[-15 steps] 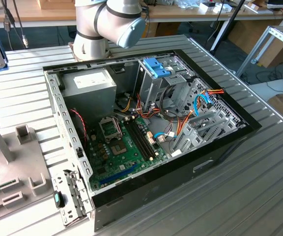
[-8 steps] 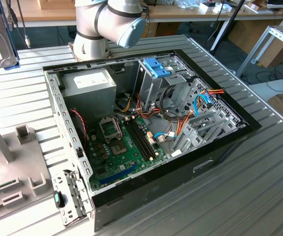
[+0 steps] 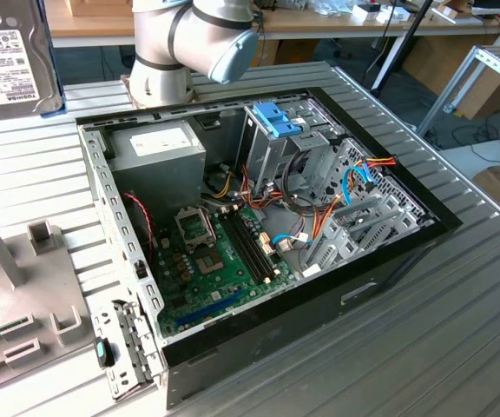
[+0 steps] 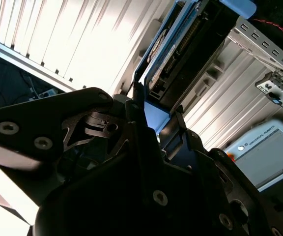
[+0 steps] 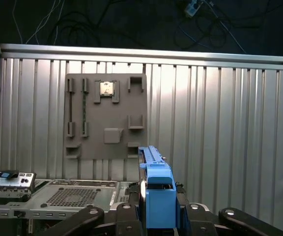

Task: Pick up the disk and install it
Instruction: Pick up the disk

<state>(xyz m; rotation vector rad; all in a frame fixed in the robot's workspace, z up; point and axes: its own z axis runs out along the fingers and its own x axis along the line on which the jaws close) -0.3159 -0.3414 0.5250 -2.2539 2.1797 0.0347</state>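
Disk (image 5: 158,182): held on edge in gripper (image 5: 159,210), jaws closed around it; long axis seemingly points straight outward.

A: Operator, what sits between the fingers (image 4: 137,100) of your gripper (image 4: 157,109)?

B: You see the disk (image 4: 181,51) edge-on. A finger flanks its blue rail on each side and they appear to clamp it, though shadow hides the contact.

A: And beyond it?

B: The ribbed metal table (image 4: 82,39), a slotted metal frame (image 4: 259,38) and a pale pendant (image 4: 267,152).
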